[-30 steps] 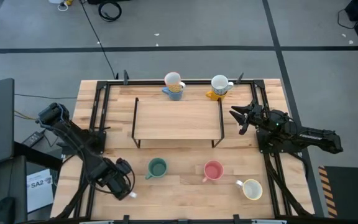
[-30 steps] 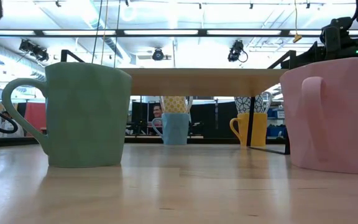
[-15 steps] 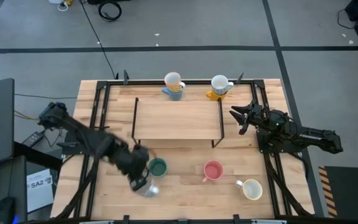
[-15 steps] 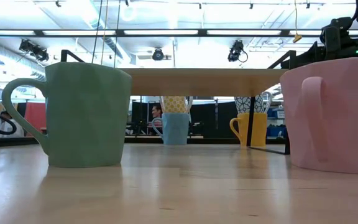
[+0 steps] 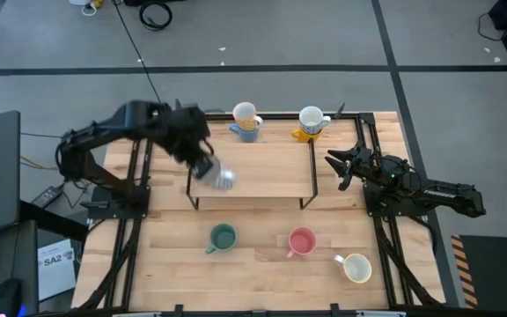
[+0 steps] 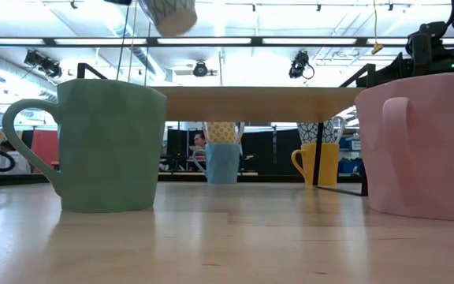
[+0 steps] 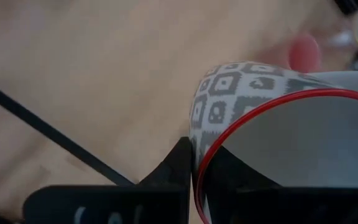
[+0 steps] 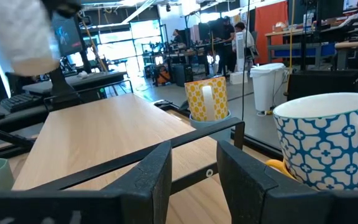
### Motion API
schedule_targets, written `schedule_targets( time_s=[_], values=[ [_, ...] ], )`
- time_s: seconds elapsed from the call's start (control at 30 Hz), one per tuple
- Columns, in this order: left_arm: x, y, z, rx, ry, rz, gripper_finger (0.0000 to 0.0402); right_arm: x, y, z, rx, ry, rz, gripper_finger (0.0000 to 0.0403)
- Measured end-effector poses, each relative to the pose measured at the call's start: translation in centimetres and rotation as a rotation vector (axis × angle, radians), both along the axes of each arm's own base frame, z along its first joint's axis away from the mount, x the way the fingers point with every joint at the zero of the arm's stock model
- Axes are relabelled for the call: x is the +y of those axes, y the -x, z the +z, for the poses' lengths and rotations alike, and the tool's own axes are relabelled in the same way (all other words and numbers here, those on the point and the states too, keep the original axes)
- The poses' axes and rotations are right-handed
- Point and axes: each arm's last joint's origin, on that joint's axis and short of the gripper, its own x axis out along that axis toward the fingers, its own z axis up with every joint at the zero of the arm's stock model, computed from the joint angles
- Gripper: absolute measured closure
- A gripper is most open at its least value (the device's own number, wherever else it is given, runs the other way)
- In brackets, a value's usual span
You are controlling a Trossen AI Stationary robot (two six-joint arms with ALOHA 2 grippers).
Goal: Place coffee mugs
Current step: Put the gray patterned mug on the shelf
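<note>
The grey-and-white diamond-patterned ceramic mug with a red rim (image 5: 223, 178) hangs in the air over the left part of the raised wooden shelf (image 5: 262, 180), the left gripper (image 5: 204, 165) clamped on its wall w/ one finger inside the rim and one outside (wrist view shows this plainly). Step in hand looks like carry-to-shelf; next move prob. calls for lowering it upright onto bare shelf top, then letting go. Right gripper (image 5: 340, 167) waits by the shelf's right end, fingers apart, holding nothing; green (image 5: 224, 237), pink (image 5: 302, 241) and cream (image 5: 356, 267) mugs sit on the front table.
</note>
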Motion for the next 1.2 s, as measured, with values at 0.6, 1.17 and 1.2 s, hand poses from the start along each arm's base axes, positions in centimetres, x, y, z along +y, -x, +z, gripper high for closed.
schedule_targets(
  time_s=[0.6, 1.17, 1.2],
  values=[
    [10.4, 0.2, -3.4, 0.232, -0.14, 0.026, 0.0375, 0.0, 0.0, 0.0, 0.001, 0.0, 0.0, 0.027],
    [12.3, -1.7, -6.5, 0.409, -0.119, 0.02, 0.0365, 0.0, 0.0, 0.0, 0.001, 0.0, 0.0, 0.027],
    [12.3, -1.7, -6.5, 0.408, -0.118, 0.026, 0.0366, 0.0, 0.0, 0.0, 0.001, 0.0, 0.0, 0.027]
  ],
)
